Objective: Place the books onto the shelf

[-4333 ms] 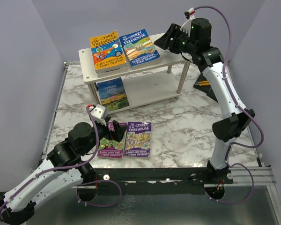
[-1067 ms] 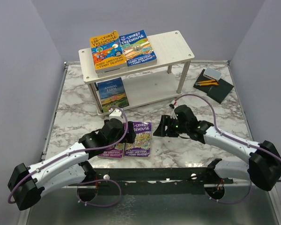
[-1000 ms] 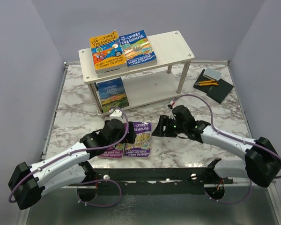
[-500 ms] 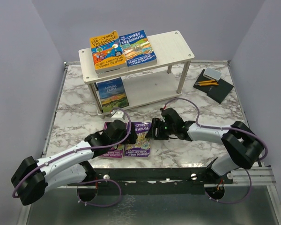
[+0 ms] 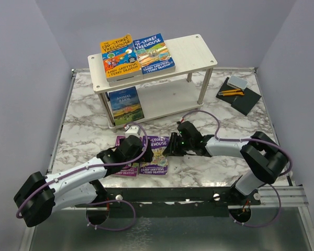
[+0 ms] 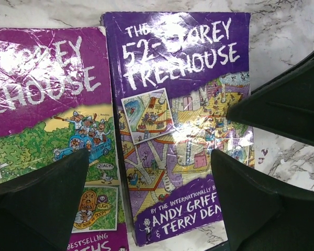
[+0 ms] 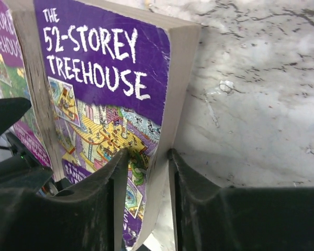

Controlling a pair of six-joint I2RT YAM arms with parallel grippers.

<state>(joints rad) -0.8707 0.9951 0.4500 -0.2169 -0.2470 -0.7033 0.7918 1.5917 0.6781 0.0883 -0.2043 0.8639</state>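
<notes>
Near the left of the marble table (image 5: pixel 83 104), the left gripper (image 6: pixel 149 175) hangs low over two books lying flat side by side, its fingers spread wide and holding nothing. It has kept this open stance through the last second. Under its left finger lies a purple Treehouse book (image 6: pixel 42 94) with a green jungle picture. Just right of that, touching it edge to edge, lies the purple 52-Storey Treehouse book (image 6: pixel 178 104).

At that book's right edge is the change. The right gripper (image 7: pixel 146 157), which stood up by the shelf a few seconds ago, has swung down to the near table and slid in from the right. Within the last second its fingers have narrowed, and they now pinch the book's page edge, one on the cover and one underneath. By the look of it, this is the start of a pick, with the book still on the table.

Farther back, the shelf (image 5: pixel 188 52) already carries the orange 130-Storey Treehouse (image 5: pixel 118 57) and a blue Treehouse book (image 5: pixel 154 52) on the left of its top board, and Animal Farm (image 5: pixel 124 103) on the lower tier. Its right half is bare. At the far right, a black pad (image 5: pixel 246 102) with pencils (image 5: pixel 230 92) and an eraser (image 5: pixel 237 82) lies apart.

Two books seem left to shelve.
</notes>
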